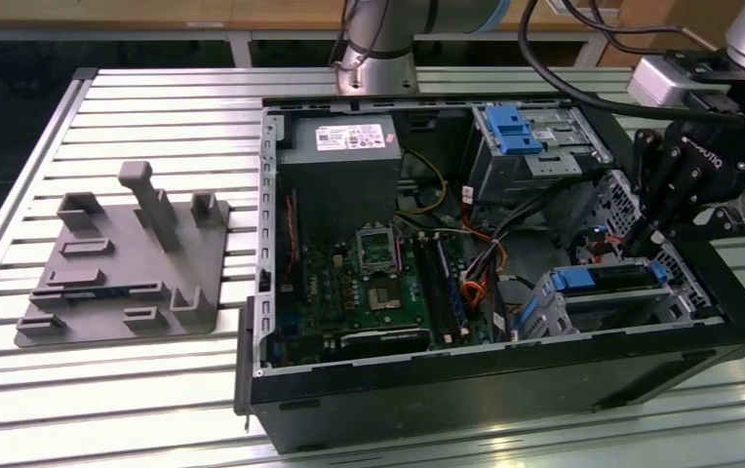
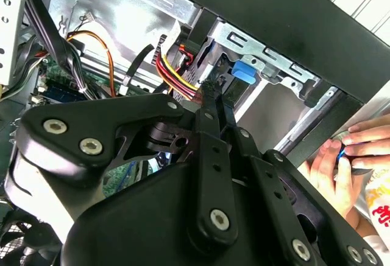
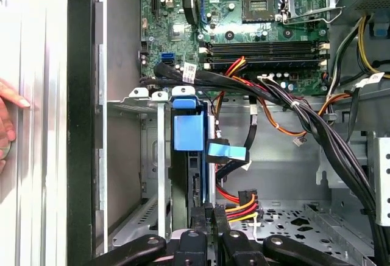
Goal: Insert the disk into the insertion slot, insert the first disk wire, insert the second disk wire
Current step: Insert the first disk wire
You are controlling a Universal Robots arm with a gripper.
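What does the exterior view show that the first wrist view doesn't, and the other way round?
The exterior view adds the grey fixture plate at the exterior view's left, the arm's base and the taller bay with a blue latch. The first wrist view adds a person's hand outside the case wall and a blue-tipped cable beside the disk. Both share the motherboard, the gripper, and the disk in its blue carrier, which appears to sit in the insertion slot.

Slatted aluminium table (image 1: pixel 126 409), glare on slats; wooden board (image 1: pixel 112 21) behind; darkness beyond.
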